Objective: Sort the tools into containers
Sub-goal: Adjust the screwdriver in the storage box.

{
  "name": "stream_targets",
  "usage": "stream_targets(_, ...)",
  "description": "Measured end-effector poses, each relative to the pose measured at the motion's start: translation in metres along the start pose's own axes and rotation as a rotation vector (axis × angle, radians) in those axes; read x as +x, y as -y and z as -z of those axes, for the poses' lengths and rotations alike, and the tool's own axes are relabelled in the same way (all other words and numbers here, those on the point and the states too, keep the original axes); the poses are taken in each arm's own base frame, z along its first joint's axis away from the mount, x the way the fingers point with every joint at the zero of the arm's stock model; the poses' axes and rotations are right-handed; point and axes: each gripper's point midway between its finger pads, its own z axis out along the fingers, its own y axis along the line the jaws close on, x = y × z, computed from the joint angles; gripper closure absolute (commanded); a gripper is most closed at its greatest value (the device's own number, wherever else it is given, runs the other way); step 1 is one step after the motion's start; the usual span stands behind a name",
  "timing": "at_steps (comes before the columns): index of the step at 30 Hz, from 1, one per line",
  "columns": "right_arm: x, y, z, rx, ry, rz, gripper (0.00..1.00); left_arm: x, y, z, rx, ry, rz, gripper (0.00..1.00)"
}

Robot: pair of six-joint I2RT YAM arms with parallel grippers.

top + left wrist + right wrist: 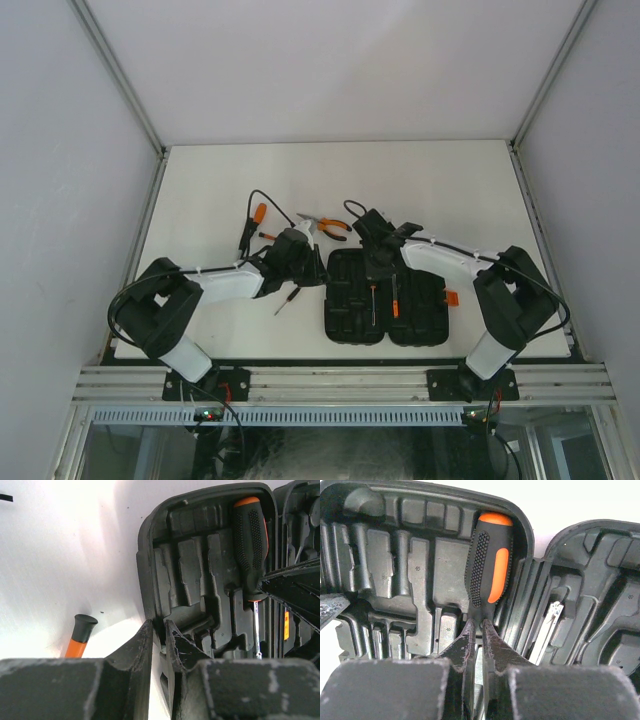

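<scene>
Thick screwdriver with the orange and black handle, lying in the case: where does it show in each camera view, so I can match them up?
Top external: the thick screwdriver lies in the tool case's left half, only its shaft showing below the right gripper.
Left wrist: upper right, handle topmost.
Right wrist: centre, handle above the fingertips.
Shared landmark: the case's hinge, right beside it.

tool case (345, 300): black | screwdriver (487, 570): orange-black, dotted grip | pliers (332, 226): orange handles | table (450, 190): white
</scene>
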Motion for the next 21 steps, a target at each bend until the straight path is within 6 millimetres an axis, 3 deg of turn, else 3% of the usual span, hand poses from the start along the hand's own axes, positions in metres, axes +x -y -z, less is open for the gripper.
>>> stream_targets(21,0.007,-0.002,-0.014,0.030,0.006,-0.028,1.00,-0.001,-0.004,0.000,-0.009,-0.002,0.007,0.82)
